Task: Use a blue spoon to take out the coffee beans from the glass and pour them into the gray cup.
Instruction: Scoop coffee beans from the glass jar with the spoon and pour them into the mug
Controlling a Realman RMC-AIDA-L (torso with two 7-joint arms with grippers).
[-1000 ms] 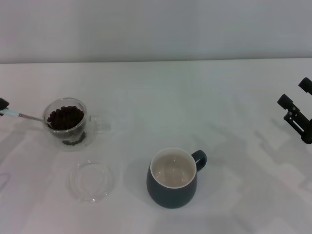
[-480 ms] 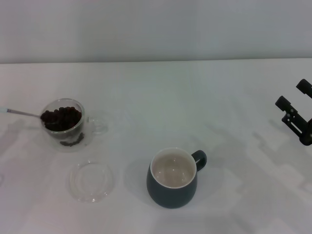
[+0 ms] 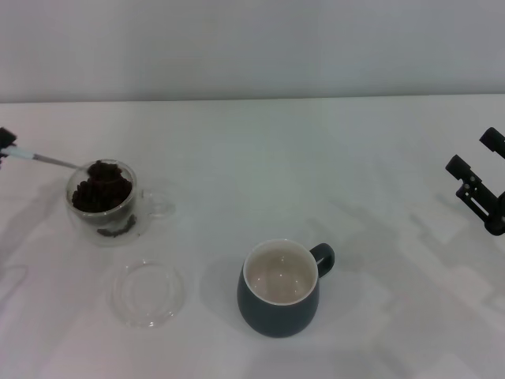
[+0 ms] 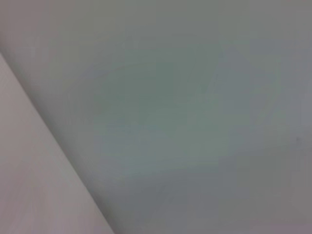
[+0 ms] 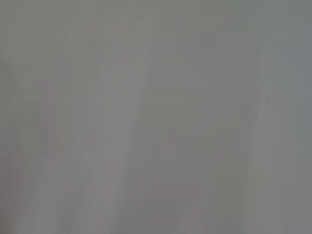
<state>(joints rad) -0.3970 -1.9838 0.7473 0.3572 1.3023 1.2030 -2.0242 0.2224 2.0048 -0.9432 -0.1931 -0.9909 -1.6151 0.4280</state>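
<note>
The glass (image 3: 106,207) stands at the left of the table, filled with coffee beans (image 3: 101,193). The blue spoon (image 3: 49,160) reaches in from the left edge, its bowl heaped with beans just above the glass rim. My left gripper (image 3: 5,144) shows only as a dark tip at the left edge, shut on the spoon's pale blue handle. The gray cup (image 3: 279,287) stands front centre, empty, cream inside, handle to the right. My right gripper (image 3: 480,186) hovers open and empty at the right edge. Both wrist views show only blank grey.
A flat clear glass dish (image 3: 147,294) lies in front of the glass. The white table (image 3: 260,158) runs back to a pale wall.
The spoon has lifted out of the beans, loaded, and now sits at the glass rim. My left gripper tip has come back into view at the left edge. The right arm barely moved.
</note>
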